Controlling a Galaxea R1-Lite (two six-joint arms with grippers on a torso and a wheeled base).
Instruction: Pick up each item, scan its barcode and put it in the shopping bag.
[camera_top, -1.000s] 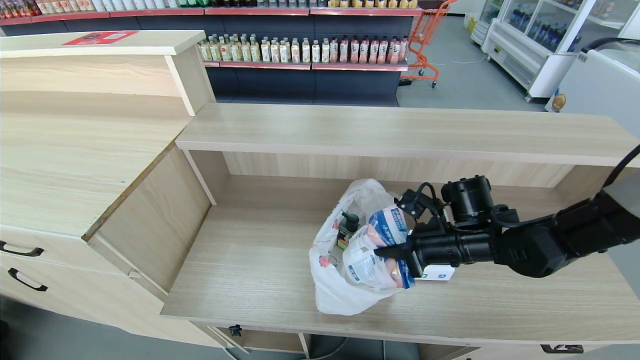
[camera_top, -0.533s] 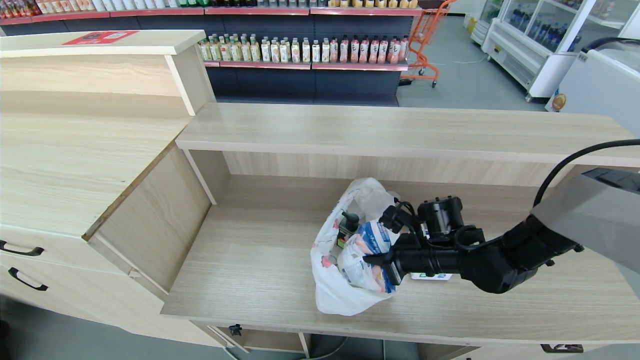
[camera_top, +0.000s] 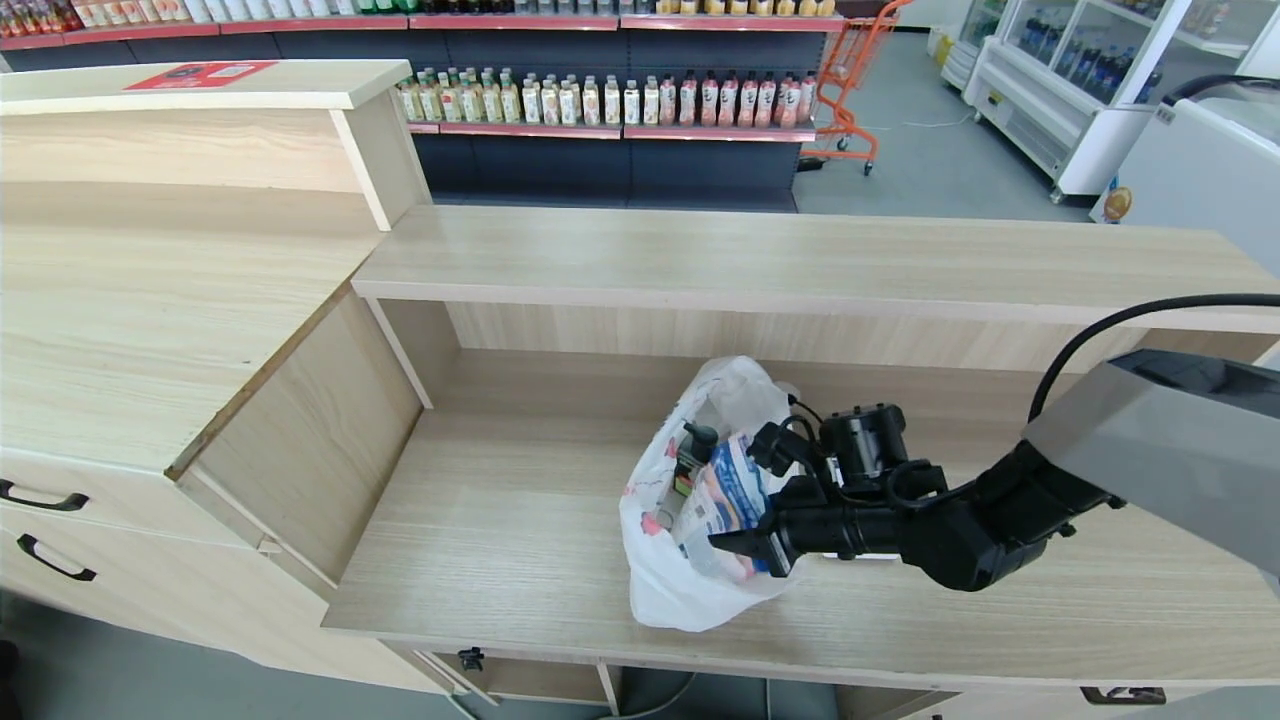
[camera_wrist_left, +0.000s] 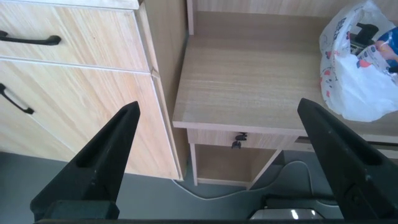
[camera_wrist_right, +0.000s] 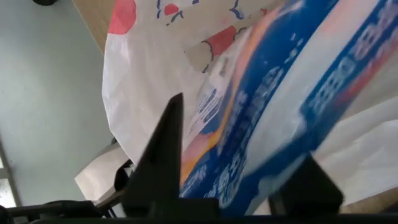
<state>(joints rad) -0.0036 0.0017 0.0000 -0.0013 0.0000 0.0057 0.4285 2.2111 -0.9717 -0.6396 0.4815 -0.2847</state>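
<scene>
1. Jaws of the left gripper (camera_wrist_left: 219, 106) stand spread wide with nothing between them. It hangs at the near left, higher than the counter top, off the near left corner of the wooden counter (camera_top: 500, 540).
2. A white shopping bag (camera_top: 650, 570) with red and blue print stands open on the counter's lower surface, towards its near edge.
3. A dark pump bottle (camera_top: 697, 445) stands upright inside the bag, at its far side.
4. A blue, white and orange package (camera_top: 725, 490) sits tilted in the bag's mouth, just right of the bottle, its lower part inside the bag.
5. Jaws of the right gripper (camera_top: 740, 545) are opening at the package's near end; the black arm reaches in from the right, low over the counter.
</scene>
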